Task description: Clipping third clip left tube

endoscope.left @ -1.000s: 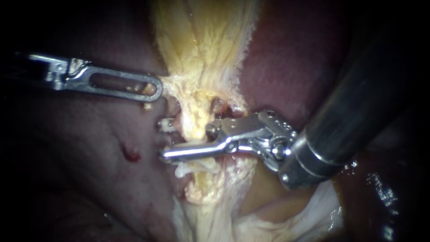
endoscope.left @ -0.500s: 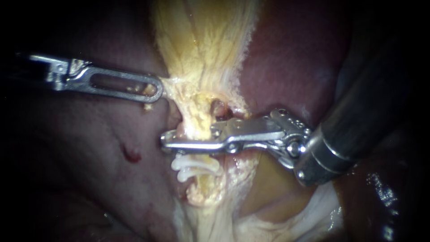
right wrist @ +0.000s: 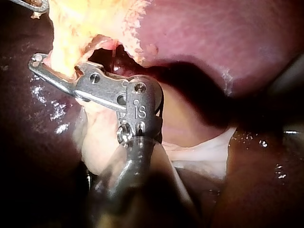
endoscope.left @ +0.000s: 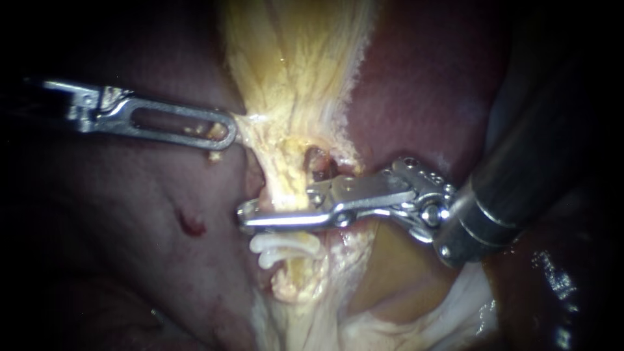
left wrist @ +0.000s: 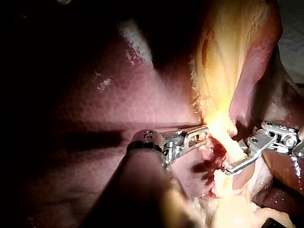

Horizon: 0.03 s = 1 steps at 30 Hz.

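Jaws of the right instrument (endoscope.left: pixel 252 218) are closed across the left tube (endoscope.left: pixel 279 188), gripping it just on the far side of two white clips (endoscope.left: pixel 283 246), which show only in the endoscope view. To the left, the left instrument (endoscope.left: pixel 224 132) clamps its slotted jaws on a strand of yellow tissue (endoscope.left: pixel 292 78). The endoscope and right wrist views show pale membrane (right wrist: pixel 204 152) beside the right instrument's shaft.

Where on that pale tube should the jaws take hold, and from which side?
On the free stretch of tube just above the white clips, coming crosswise from the right. The tube runs vertically there, stretched by the left instrument gripping tissue, so the right instrument's jaws close across it squarely.
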{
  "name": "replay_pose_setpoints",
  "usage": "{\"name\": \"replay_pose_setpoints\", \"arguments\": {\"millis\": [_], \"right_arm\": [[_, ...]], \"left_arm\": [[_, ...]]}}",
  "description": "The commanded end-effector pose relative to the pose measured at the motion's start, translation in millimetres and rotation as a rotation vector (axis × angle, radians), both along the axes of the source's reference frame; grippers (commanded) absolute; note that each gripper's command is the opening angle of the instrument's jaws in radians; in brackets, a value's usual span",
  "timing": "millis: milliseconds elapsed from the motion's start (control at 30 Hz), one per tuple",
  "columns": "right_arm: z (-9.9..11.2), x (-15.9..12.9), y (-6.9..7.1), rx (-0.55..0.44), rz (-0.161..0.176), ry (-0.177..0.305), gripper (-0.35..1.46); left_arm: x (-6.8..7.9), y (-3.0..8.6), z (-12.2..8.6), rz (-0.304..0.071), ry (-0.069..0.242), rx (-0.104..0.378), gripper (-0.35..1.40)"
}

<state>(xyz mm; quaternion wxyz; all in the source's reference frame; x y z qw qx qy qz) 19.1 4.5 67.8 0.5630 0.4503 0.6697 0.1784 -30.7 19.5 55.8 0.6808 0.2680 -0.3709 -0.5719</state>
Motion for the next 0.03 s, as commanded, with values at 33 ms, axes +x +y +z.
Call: {"name": "replay_pose_setpoints", "arguments": {"millis": [33], "right_arm": [[0.1, -0.1, 0.0, 0.000, 0.001, -0.001, -0.35]], "left_arm": [[0.0, 0.0, 0.0, 0.000, 0.000, 0.000, -0.35]]}}
